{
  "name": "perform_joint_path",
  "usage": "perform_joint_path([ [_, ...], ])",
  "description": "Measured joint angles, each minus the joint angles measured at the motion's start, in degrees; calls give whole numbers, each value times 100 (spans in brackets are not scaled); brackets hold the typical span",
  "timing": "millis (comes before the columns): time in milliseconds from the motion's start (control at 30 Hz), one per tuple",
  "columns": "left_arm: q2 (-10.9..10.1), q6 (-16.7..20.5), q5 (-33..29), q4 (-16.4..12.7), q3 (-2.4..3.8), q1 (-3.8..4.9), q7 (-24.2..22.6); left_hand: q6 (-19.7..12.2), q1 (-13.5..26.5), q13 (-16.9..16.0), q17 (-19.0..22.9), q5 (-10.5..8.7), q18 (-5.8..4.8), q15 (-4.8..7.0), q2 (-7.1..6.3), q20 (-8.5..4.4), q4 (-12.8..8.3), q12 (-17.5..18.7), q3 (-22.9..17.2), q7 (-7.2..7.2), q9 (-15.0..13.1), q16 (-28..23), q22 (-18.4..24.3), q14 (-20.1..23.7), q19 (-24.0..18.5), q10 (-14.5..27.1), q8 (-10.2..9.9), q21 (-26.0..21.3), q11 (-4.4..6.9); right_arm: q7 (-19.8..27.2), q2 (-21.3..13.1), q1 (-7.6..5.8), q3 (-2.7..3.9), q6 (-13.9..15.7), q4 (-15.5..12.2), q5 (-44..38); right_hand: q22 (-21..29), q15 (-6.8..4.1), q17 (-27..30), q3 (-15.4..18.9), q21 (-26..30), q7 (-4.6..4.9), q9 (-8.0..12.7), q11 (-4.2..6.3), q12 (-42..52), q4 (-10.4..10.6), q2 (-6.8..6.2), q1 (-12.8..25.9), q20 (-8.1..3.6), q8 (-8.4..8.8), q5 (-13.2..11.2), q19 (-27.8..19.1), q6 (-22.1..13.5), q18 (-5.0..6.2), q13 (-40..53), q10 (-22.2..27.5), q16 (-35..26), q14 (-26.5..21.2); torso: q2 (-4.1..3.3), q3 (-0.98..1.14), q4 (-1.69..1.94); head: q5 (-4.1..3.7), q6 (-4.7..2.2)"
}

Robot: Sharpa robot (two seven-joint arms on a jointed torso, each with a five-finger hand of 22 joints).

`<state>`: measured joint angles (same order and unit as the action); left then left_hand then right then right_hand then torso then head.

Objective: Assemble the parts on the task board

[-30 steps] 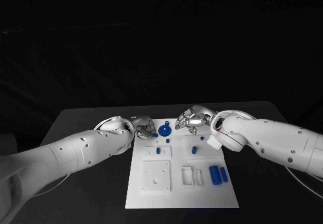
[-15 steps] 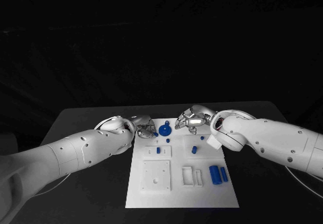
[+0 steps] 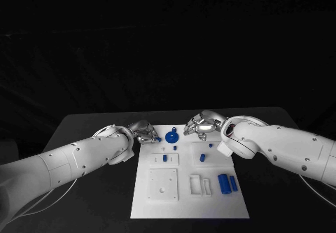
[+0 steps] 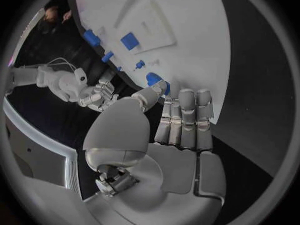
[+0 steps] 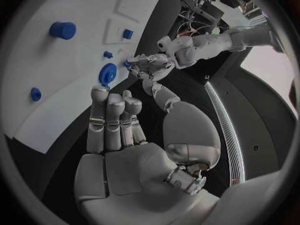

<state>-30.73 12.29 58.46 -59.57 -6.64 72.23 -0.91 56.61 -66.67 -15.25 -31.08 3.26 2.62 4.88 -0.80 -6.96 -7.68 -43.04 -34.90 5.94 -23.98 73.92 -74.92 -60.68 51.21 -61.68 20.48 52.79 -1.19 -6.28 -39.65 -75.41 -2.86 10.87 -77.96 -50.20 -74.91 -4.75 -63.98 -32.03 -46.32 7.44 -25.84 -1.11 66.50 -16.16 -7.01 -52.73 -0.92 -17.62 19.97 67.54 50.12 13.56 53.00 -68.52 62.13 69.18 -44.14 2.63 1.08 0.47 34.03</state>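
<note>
Head view: we see white board (image 3: pixel 188 194) mid worktop (image 3: pixel 84 126), blue parts on it. Round blue part (image 3: pixel 173 137) at far end, between both hands. Left hand (image 3: pixel 143 132) at board's far left corner, fingers curled; it holds small blue part. Right hand (image 3: pixel 201 125) over far right edge.

Left wrist view: we see left hand (image 4: pixel 181 130) fingers straight, together, holding small blue part between thumb and tips.

Right wrist view: right hand (image 5: pixel 115 130) likewise, but empty.

My two hands, the left hand (image 3: pixel 145 132) and the right hand (image 3: pixel 201 125), are shiny silver. The task board (image 3: pixel 188 194) is white. The parts (image 3: pixel 225 182) are blue. The table (image 3: pixel 84 131) is black.
</note>
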Motion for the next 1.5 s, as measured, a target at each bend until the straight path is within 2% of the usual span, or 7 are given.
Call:
perform_joint_path([
  [333, -463, -146, -2163, -720, 31, 11, -104, 1, 122, 6, 17, 0, -2, 0, -15, 0, -71, 0, -88, 1, -1, 0, 1, 0, 0, -2, 0, 23, 1, 349, -76, 0, -1, 168, -69, -37, 0, 0, -24, -77, -16, 2, -19, 0, 0, -58, 74, -94, -30, 0, 36, -35, 40, -10, 9, 0, -35, 0, 3, 2, 7, 16, -69],
  [700, -933, -628, -4337, -1458, 34, 37, 19, 25, 460, 19, 16, 49, -4, -33, 68, 30, -206, 0, -168, 1, -2, 0, 1, 36, -76, -20, -3, 23, 9, 1075, -167, 4, -3, 546, -354, -551, 1, -24, -98, -433, -84, -14, -41, 0, 0, -68, 105, -811, -30, 0, 2, -97, 62, -30, 45, 0, -34, -24, 4, 6, 4, 38, -159],
  [933, -1046, -737, -5255, -1757, 29, 29, 48, 49, 626, 27, 23, 107, -5, -33, 127, 31, -341, 23, -211, 8, -2, 22, -3, 76, -116, -57, 32, 23, 9, 1535, -245, 95, -10, 1062, -583, -1393, -4, -23, -141, -468, -138, -3, -42, 1, 0, -64, -64, -998, -22, 0, -67, -145, 116, -31, 57, -1, -34, -25, -1, 1, -3, 52, -209],
  [1167, -1052, -642, -5915, -1969, 25, 18, -177, 74, 853, 11, 37, 137, -3, -94, 159, 84, -493, -7, -286, -8, -7, 22, -2, 264, -252, -65, 33, -22, 17, 1610, -213, 191, -50, 1663, -743, -2063, -1, -5, -178, -79, -170, -3, -36, 4, 0, -68, -329, -969, 30, 34, -271, -261, 116, -31, 63, 80, -91, -148, 0, -2, -8, 72, -231],
  [1233, -1050, -574, -6057, -2019, 25, 9, -287, 84, 918, -54, 37, 162, -3, -45, 155, 93, -538, -135, -298, 1, -55, 82, -2, 374, -301, -64, 34, -22, 16, 1579, -196, 220, -54, 1831, -770, -2211, 1, 6, -185, 57, -170, 19, -29, -17, -40, -61, -439, -921, 51, 53, -398, -321, 92, -30, 63, 147, -101, -202, 0, 0, -7, 79, -238],
  [1333, -1050, -434, -6266, -2125, 25, -13, -487, 100, 932, -174, 29, 169, -3, -45, 163, 93, -566, -376, -312, -4, -61, 143, -2, 375, -301, -62, 64, -22, 18, 1493, -159, 251, -58, 2108, -787, -2421, -3, 7, -206, 195, -170, 26, -27, -22, -40, -61, -484, -949, 71, 66, -562, -341, 78, -30, 70, 208, -101, -238, 2, 2, -7, 91, -254],
  [1500, -1051, -210, -6509, -2263, 25, -52, -766, 109, 993, -461, -29, 201, -3, -40, 192, 93, -617, -984, -330, -13, -85, 380, -2, 370, -301, 51, 99, 74, 130, 1307, -91, 278, -58, 2505, -784, -2643, -4, 6, -228, 291, -170, 25, -27, -22, -40, -47, -539, -954, 71, 66, -688, -341, 78, -30, 83, 208, -101, -238, 4, 4, -7, 104, -283],
])
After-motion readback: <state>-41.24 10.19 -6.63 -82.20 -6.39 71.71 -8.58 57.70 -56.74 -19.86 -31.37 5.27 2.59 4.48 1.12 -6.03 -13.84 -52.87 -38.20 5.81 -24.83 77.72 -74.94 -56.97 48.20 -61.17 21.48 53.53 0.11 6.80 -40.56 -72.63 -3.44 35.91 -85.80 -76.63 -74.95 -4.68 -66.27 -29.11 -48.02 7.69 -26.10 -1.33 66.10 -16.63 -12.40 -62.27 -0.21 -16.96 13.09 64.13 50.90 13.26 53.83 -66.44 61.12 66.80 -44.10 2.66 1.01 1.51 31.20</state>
